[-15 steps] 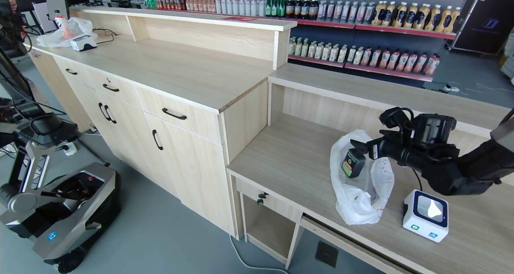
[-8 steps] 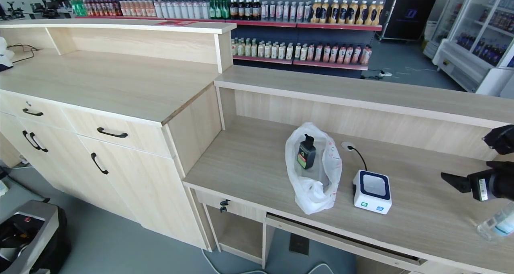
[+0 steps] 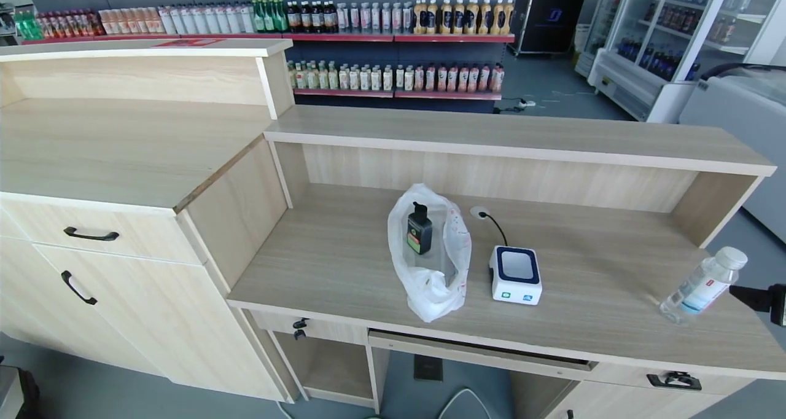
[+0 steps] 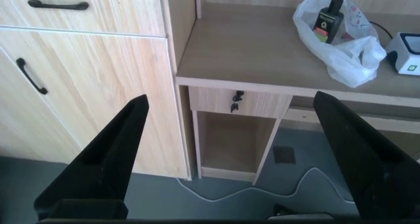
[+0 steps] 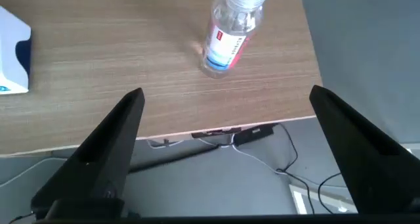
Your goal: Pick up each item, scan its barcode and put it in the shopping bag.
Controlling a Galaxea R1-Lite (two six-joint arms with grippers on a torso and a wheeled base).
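A white plastic shopping bag [image 3: 430, 271] stands open on the low wooden desk [image 3: 344, 265], with a dark pump bottle [image 3: 419, 230] upright inside it. Just right of the bag sits the white barcode scanner [image 3: 516, 274]. A clear water bottle [image 3: 703, 284] stands near the desk's right front corner. My right gripper [image 5: 226, 91] is open, on the near side of that bottle [image 5: 233, 33] and not touching it; one of its fingers [image 3: 746, 295] pokes in beside the bottle. My left gripper [image 4: 231, 98] hangs open, low and to the left of the desk, away from the bag [image 4: 348, 50].
A raised back ledge [image 3: 509, 133] runs behind the desk, and a taller cabinet [image 3: 123, 161] adjoins it on the left. The scanner's cable [image 3: 494, 225] runs to a hole in the desktop. Drink shelves [image 3: 368, 19] and fridges [image 3: 663, 44] stand beyond.
The head camera has swung to the right. My right gripper let go of the dark pump bottle into the bag, then moved right along the desk to the water bottle.
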